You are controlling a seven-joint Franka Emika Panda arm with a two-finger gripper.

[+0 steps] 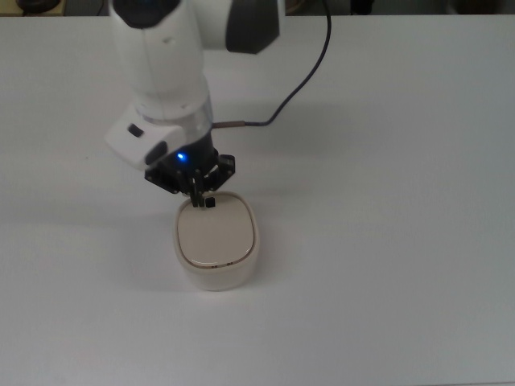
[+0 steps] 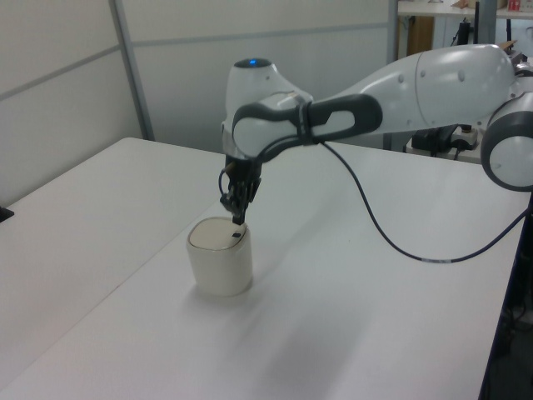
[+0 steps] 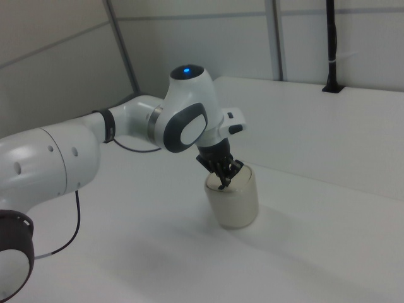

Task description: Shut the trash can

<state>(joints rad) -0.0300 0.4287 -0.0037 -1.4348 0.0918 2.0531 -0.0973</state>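
Note:
The cream-beige trash can [image 1: 216,256] stands on the white table, and its flat lid [image 1: 216,235] lies level on the rim. The lid's tiny black knob [image 1: 211,203] shows free at the lid's far edge in the top view. My gripper [image 1: 197,191] hangs just above and to the top view's left of that knob, apart from it. In the left view the gripper [image 2: 238,217] is a short way above the knob [image 2: 236,236] and the trash can [image 2: 221,268]. In the right view the gripper [image 3: 222,183] is over the can's [image 3: 238,205] rim.
A black cable [image 1: 299,87] runs from the arm's wrist over the table behind the can. The white table [image 1: 386,265] spreads wide on all sides. Wall panels [image 2: 75,92] stand beyond its far edge in the left view.

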